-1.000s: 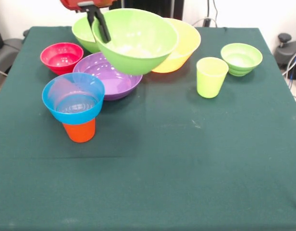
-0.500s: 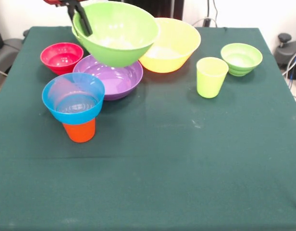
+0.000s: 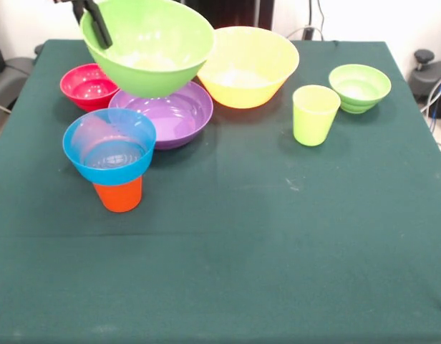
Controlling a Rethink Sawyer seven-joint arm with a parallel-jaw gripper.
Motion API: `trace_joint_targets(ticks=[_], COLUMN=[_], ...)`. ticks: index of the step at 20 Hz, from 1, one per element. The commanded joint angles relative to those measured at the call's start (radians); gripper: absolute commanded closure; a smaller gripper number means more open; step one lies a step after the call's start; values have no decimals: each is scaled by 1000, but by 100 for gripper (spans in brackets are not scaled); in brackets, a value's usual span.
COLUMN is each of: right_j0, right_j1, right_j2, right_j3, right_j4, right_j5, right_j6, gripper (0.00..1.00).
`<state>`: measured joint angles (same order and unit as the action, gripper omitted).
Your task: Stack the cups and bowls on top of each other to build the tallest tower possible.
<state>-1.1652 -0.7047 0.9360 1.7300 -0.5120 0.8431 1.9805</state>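
Note:
My gripper (image 3: 102, 34) comes in at the top left, shut on the rim of a large lime green bowl (image 3: 152, 50) that hangs in the air above the purple bowl (image 3: 174, 115) and the small magenta bowl (image 3: 86, 86). One black finger (image 3: 99, 25) shows inside the held bowl's left rim. The tower stands in front of these: a blue bowl (image 3: 109, 147) sits upright on an upright orange cup (image 3: 119, 195). It is below and in front of the held bowl, apart from it. The yellow bowl (image 3: 249, 64) sits to the right.
A lime green cup (image 3: 315, 113) and a small lime green bowl (image 3: 359, 86) stand at the right. The dark green cloth (image 3: 263, 251) covers the table. Cables and a black chair part show past the right edge.
The gripper has carried the large green bowl leftward and a little up, off the yellow bowl, which now shows almost whole. The held bowl now covers the green bowl behind it.

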Motion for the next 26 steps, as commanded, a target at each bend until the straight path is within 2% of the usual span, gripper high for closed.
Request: trace_joint_targets(ticks=[1,7,16,19,26], right_j0=[56,110,191,211,206], right_j1=[25,93,263,284,297], right_j2=[7,-30,-67,-69,-65], right_j3=[-88,-177,-416,-475,-530], right_j4=[-8,-57,-100,-97,-76], right_j5=[143,148,204,232,288], right_j6=[-275,-273,-357,-374,-417], gripper=[100,100,100,100,100])
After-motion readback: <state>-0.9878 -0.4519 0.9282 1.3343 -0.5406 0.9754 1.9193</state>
